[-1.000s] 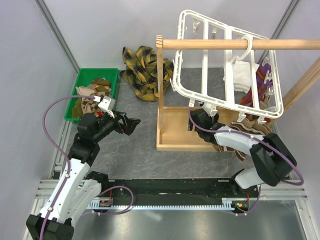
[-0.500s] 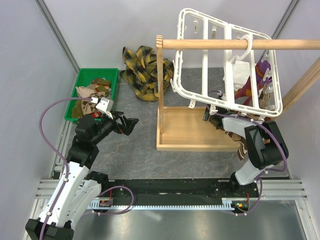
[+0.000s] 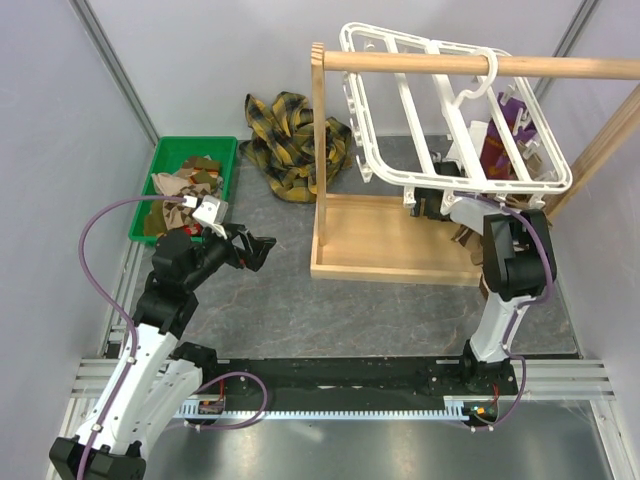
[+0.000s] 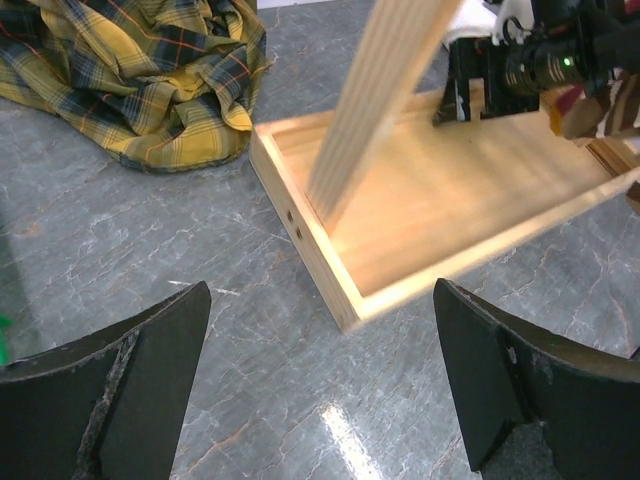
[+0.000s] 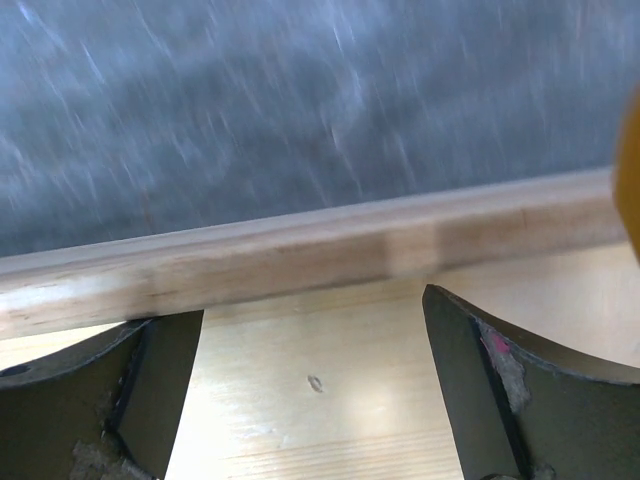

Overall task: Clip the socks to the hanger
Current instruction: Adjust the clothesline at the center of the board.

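Observation:
The white grid hanger point(image 3: 420, 115) hangs by its hook from the wooden rod point(image 3: 400, 62), tilted. A dark red and purple sock point(image 3: 497, 150) and a white piece hang at its right side. More socks point(image 3: 185, 190) lie heaped in the green bin point(image 3: 225, 150). My left gripper point(image 3: 258, 246) point(image 4: 322, 292) is open over bare grey table, just short of the wooden tray's corner point(image 4: 345, 305). My right gripper point(image 3: 418, 200) point(image 5: 312, 305) is open and empty, low over the tray floor point(image 5: 330, 400) under the hanger's near edge. A striped sock point(image 4: 600, 100) shows beside that arm.
A yellow-and-black plaid cloth point(image 3: 285, 135) point(image 4: 150, 80) lies behind the rack's left upright post point(image 3: 320, 140) point(image 4: 385, 100). The wooden tray point(image 3: 370, 270) forms the rack's base, with a low wall point(image 5: 300, 260). A slanted wooden leg point(image 3: 595, 160) rises at the right. Grey walls close in both sides.
The hanger has swung back and up toward the rod. My right arm has drawn back from the tray's middle to its right rear. The left arm barely moved.

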`<control>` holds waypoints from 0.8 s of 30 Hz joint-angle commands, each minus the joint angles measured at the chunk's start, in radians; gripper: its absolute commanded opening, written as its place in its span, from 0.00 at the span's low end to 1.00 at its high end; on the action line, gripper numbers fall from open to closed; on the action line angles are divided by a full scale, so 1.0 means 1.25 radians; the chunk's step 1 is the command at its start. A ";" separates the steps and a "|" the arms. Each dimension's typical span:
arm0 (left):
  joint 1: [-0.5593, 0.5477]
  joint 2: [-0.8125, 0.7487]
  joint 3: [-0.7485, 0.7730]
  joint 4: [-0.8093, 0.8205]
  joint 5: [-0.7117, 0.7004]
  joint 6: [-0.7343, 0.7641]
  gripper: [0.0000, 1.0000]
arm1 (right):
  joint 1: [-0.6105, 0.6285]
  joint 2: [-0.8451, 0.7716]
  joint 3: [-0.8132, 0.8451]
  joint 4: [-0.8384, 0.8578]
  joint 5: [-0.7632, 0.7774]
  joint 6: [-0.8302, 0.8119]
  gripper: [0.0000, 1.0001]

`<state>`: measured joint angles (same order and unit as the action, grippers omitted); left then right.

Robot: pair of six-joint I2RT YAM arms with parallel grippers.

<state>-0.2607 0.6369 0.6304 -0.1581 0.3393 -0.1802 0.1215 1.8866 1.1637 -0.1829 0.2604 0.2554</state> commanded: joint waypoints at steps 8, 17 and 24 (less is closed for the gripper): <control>-0.007 0.000 0.010 -0.002 -0.025 0.037 0.99 | -0.038 0.119 0.189 0.089 -0.055 -0.155 0.98; -0.007 -0.017 0.010 -0.004 -0.033 0.036 0.99 | 0.006 -0.034 0.087 0.070 -0.268 -0.112 0.98; -0.007 -0.052 0.007 -0.011 -0.057 0.034 0.99 | 0.139 -0.200 -0.040 0.076 -0.297 -0.053 0.98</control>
<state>-0.2661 0.6006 0.6304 -0.1856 0.2989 -0.1722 0.2100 1.7687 1.1912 -0.1268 -0.0486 0.1390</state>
